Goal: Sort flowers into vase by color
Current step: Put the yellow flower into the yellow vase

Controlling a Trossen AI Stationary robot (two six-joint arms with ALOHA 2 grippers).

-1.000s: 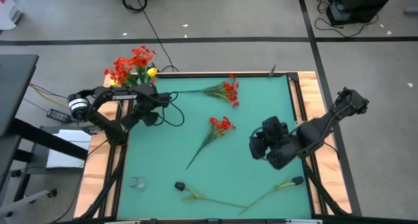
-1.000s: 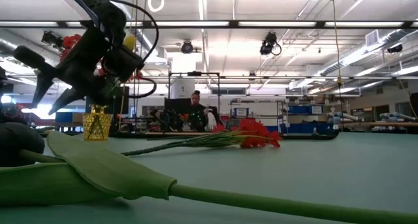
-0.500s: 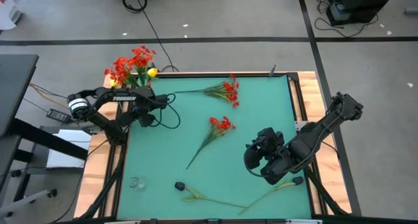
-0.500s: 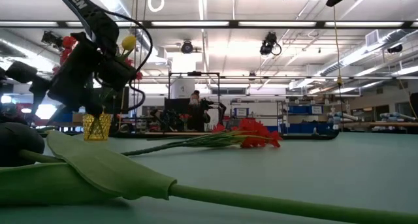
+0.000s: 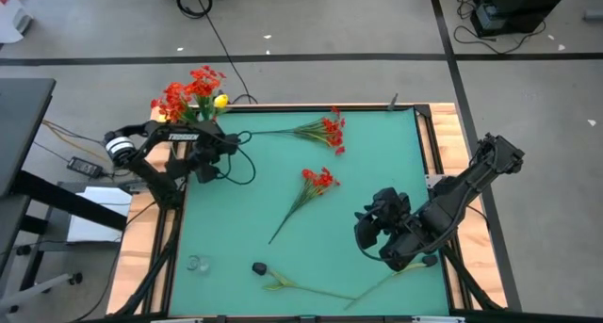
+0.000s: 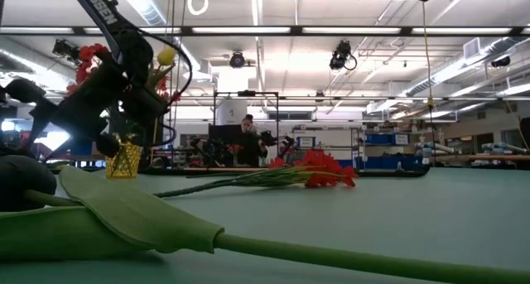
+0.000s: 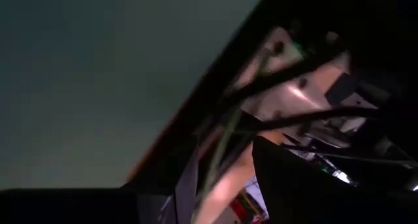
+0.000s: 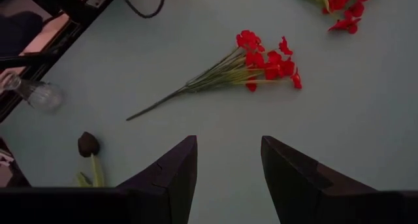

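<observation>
Right gripper point(image 5: 369, 236) hangs lower right of the high view, fingers parted, gripping nothing. Red spray point(image 5: 306, 193) lies mid-table; looks light and floppy, so I'd pinch the stiff stem, not the blossoms. Yellow vase point(image 6: 122, 161) stands upper left by my left gripper point(image 5: 209, 165), grip hidden.

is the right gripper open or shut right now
Open. In the right wrist view the right gripper shows its two dark fingers apart, bare green table between them, holding nothing.
</observation>
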